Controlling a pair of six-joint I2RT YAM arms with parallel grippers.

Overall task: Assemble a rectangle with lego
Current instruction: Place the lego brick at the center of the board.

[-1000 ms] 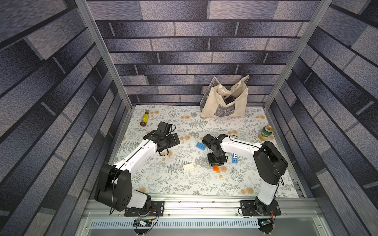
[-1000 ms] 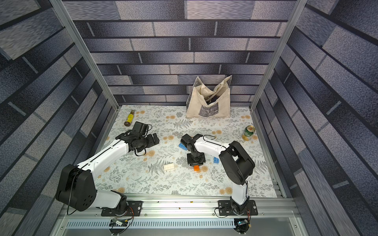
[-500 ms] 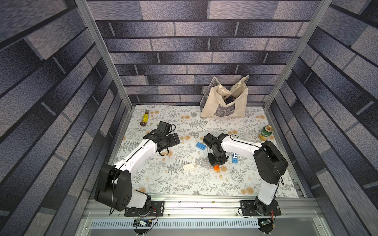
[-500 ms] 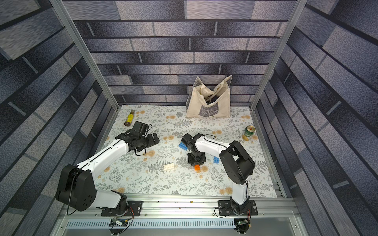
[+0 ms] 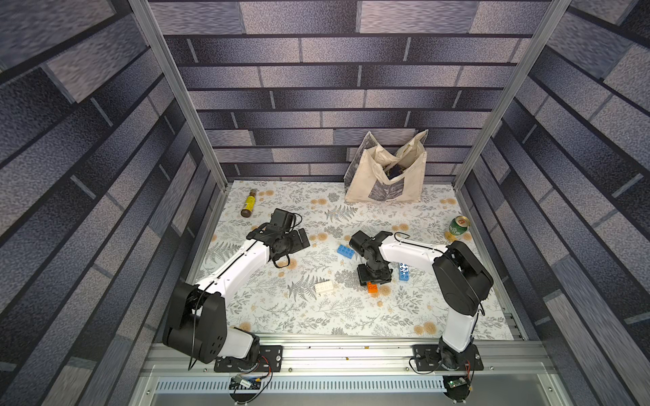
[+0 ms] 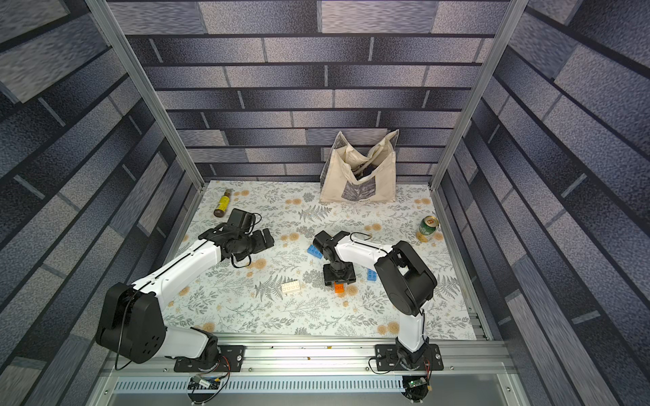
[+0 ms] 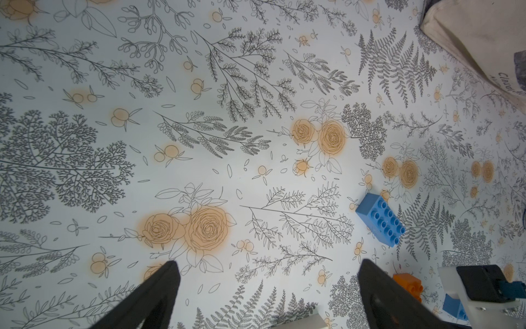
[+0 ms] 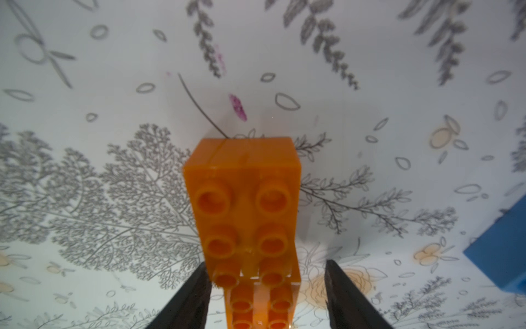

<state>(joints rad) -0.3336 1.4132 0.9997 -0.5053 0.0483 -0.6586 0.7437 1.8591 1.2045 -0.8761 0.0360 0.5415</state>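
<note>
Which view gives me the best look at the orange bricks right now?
The right wrist view: the orange bricks fill the centre, studs clear, between the fingers of the open right end effector. Both top views show only an orange corner poking from under it. The left wrist view catches a bit near its edge.

We see the orange studded plastic bricks as glossy and smooth-faced, catching highlights. The blue studded plastic brick looks duller, nearly satin. The floral-printed desk covering is smooth and matt. The cream tote bag is soft, creased cloth. The green drink can is shiny metal, and the silver front rail is brushed metal.
</note>
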